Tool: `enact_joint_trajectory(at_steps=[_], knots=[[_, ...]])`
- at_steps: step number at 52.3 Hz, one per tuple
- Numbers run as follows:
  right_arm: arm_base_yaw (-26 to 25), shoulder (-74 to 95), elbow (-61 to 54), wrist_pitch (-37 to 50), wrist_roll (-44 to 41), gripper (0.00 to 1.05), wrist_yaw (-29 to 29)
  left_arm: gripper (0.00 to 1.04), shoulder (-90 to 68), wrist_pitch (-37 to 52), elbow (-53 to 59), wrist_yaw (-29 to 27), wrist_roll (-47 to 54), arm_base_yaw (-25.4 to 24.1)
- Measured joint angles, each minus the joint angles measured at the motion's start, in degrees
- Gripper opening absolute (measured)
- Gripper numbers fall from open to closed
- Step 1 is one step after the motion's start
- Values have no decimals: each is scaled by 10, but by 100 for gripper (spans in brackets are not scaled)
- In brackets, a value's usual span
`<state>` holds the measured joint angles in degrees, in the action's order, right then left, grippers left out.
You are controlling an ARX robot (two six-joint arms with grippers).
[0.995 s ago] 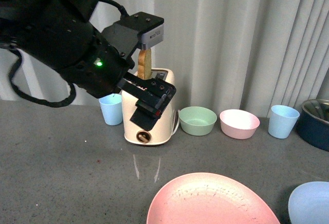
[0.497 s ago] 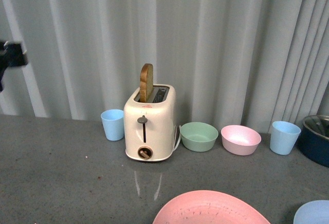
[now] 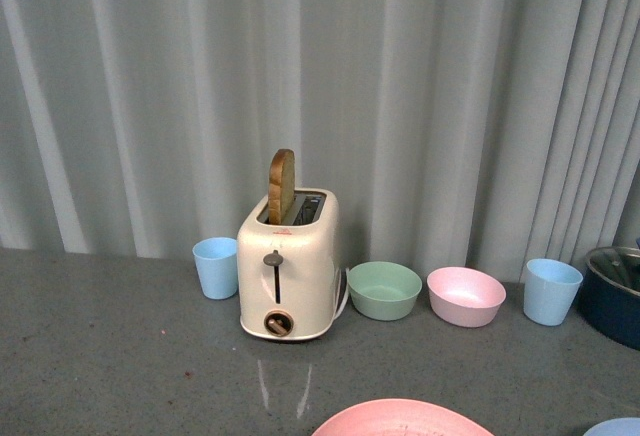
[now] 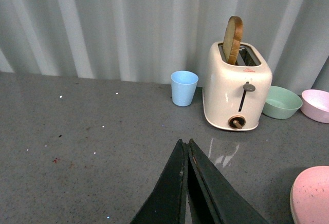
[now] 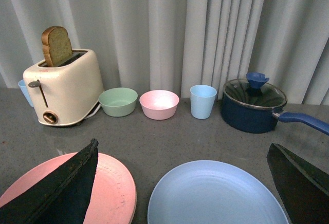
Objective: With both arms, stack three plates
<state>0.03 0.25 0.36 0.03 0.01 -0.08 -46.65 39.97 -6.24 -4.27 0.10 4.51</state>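
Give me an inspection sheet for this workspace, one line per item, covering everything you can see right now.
Surface: grey counter, a few small specks, no spills.
Job's things: pink plate and light blue plate lie side by side, unstacked; cream plate not seen.
Clutter: toaster with a bread slice sticking up, left cup, green bowl, pink bowl, right cup, lidded blue pot.
Hands: left hand shut, empty; right hand open, empty, above the plates.
Cables: pale cord beside the toaster.
Surroundings: pale curtain behind the counter.
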Motion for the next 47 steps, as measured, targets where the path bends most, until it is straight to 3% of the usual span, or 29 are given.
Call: enact_joint_trajectory(at_steps=[2,7,21,47], knots=[[0,0,0,0,0,97,0,4,17,-11,7,33,0,-23],[0,0,0,0,0,97,1,4,54,-34,20,39,-1,-42],[0,0,0,0,0,97,0,4,117,-57,46,42,-2,-44],[0,0,0,0,0,97,0,4,285,-216,47,43,-2,-44]])
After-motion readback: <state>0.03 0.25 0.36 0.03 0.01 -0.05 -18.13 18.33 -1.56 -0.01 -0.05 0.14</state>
